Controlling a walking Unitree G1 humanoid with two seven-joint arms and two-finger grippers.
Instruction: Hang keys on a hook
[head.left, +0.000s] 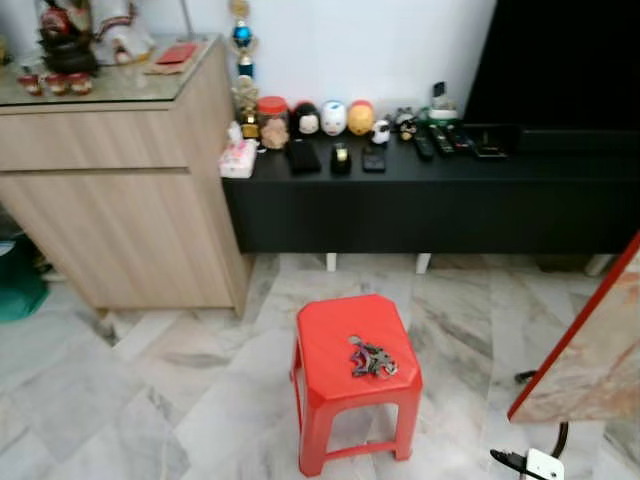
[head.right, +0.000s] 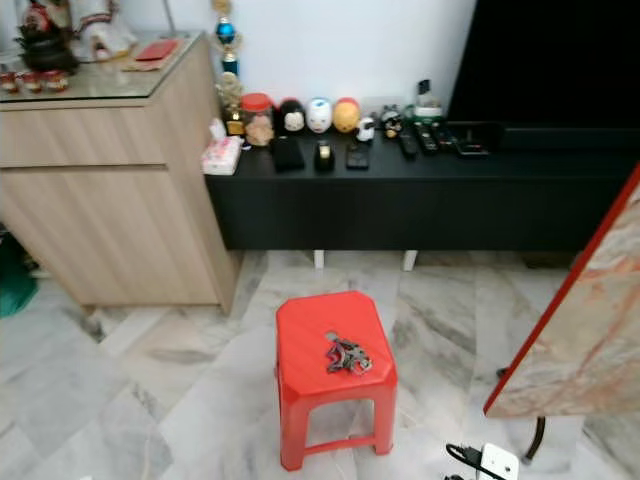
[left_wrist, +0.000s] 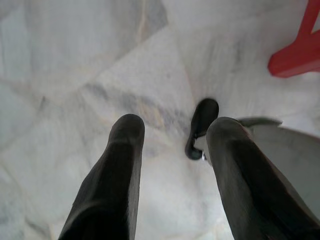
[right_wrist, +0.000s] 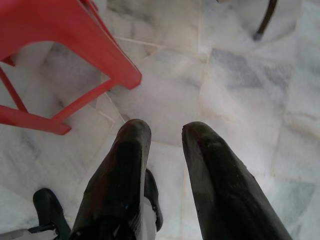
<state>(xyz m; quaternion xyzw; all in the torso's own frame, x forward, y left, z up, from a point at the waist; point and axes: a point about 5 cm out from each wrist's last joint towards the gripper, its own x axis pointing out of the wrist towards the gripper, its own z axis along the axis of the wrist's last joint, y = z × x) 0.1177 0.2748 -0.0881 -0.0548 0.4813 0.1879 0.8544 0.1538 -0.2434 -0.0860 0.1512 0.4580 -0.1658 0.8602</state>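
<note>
Keys (head.left: 372, 359): one bunch of several metal keys, grey and dark, with a small reddish tag or fob showing at one edge. Lies flat in a loose splayed heap, individual keys too small to count. Position: on the top of a red plastic stool (head.left: 330, 340), right of the seat's middle and toward its front edge. Stool stands on the pale marble floor. No hook can be made out.

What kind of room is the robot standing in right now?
Most likely a home living room: a low black TV bench lined with figurines and remote controls, a wooden cabinet beside it, and a red plastic stool holding keys on marble floor tiles.
</note>
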